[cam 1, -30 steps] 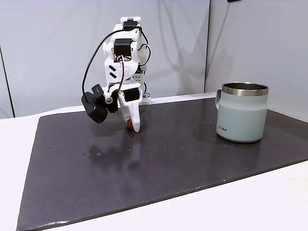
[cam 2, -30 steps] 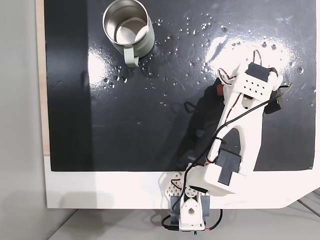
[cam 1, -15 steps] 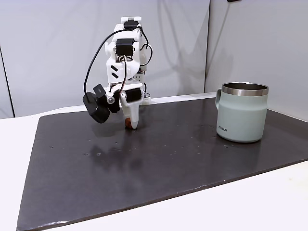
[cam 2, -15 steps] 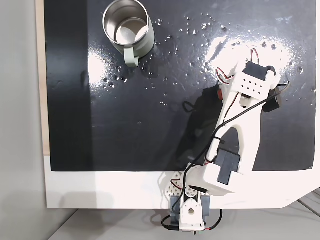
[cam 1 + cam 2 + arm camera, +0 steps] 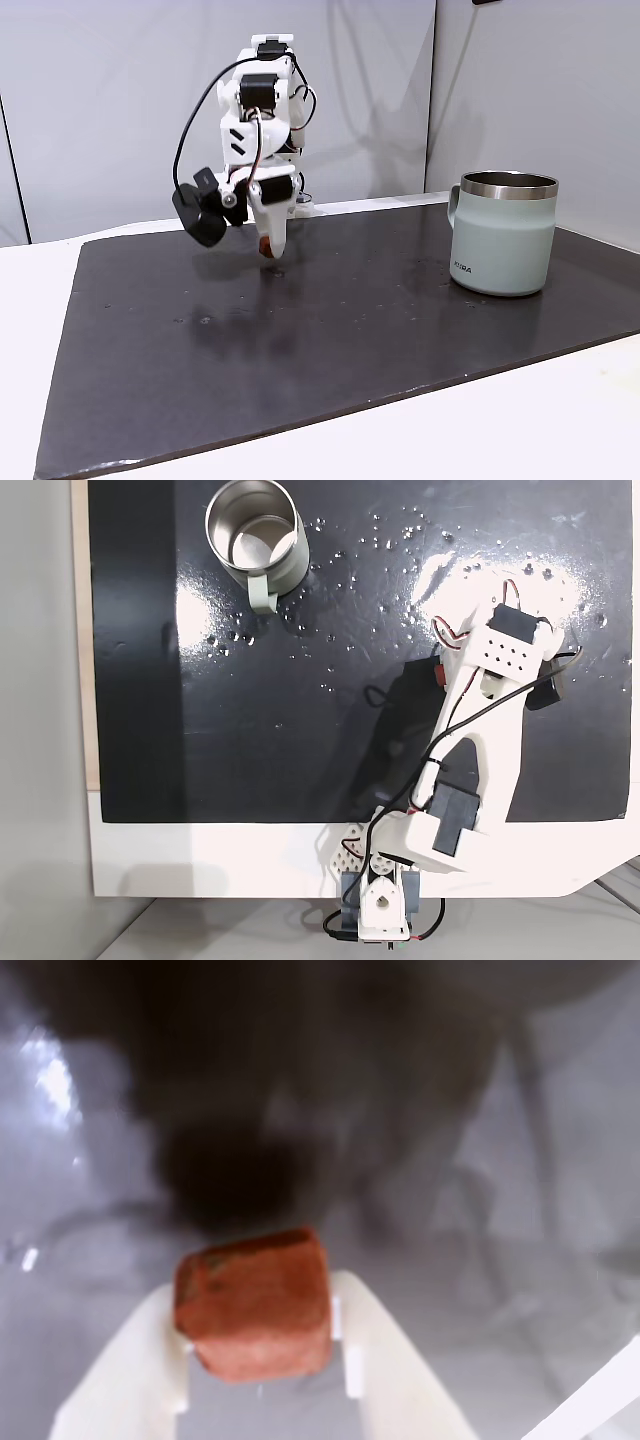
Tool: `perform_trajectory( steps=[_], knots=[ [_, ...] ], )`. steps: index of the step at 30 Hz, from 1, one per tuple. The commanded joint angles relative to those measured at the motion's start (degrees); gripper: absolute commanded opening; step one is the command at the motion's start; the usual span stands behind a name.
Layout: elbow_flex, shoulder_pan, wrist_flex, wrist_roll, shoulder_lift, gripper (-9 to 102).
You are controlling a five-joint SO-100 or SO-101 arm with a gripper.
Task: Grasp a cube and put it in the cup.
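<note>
Between the jaws of the gripper sits the cube, pinched tight and looks like it's just off the tabletop, while the cup stands well off to the jaws' right in the side-on fixed view, rim up.

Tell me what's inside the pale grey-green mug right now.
Pale grey-green mug: bare steel floor and walls, nothing inside, seen from above. The reddish-orange cube sits in the gripper.
</note>
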Motion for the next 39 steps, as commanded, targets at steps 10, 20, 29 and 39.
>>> perform_trajectory(
  steps=[10, 20, 29, 39],
  knots=[
    [-13.4, -5.6, 15.0, 6.5, 24.2, 5],
    [-26.4, -6.2, 20.7, 6.4, 26.5, 5],
    [-36.9, -9.3, 20.6, 9.7, 17.8, 5],
    [-60.5, -19.4, 20.8, 17.3, 0.4, 5]
  ],
)
